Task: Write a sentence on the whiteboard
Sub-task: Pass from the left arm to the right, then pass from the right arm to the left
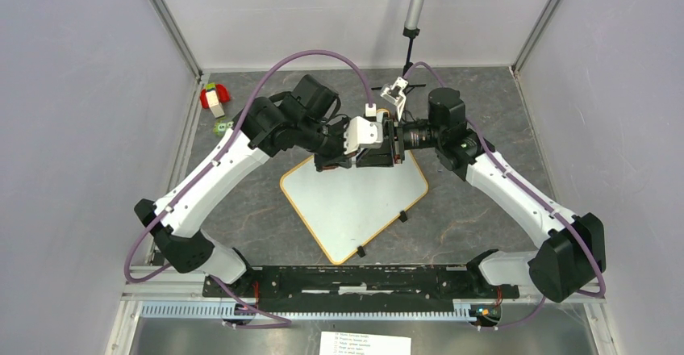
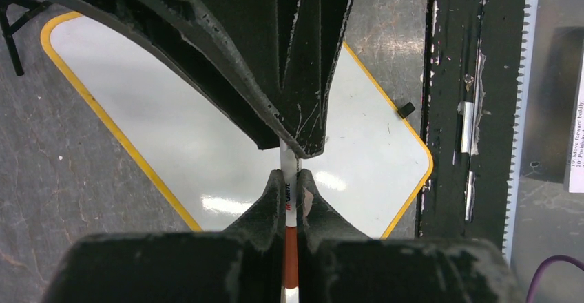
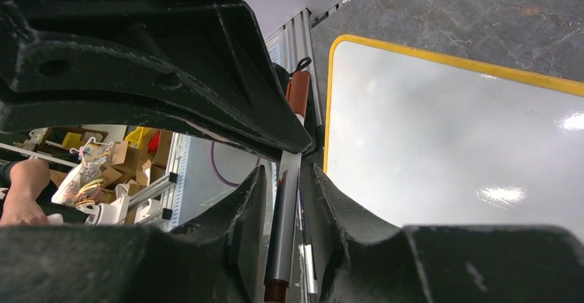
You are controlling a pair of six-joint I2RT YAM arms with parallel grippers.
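Whiteboard: flat on the bench, turned cornerwise, its far corner beneath both pincers.
Edges: thin yellow rim, rounded corners; two small black clips on the near-right edge.
Room: mottled grey bench shows on every side of the board; walls stand well apart.
Surface: glossy white, with patches of glare.
Left pincer: pinching a slim marker with a white barrel and red-brown band.
Right pincer: fingers flank the same marker; whether they touch it cannot be told.
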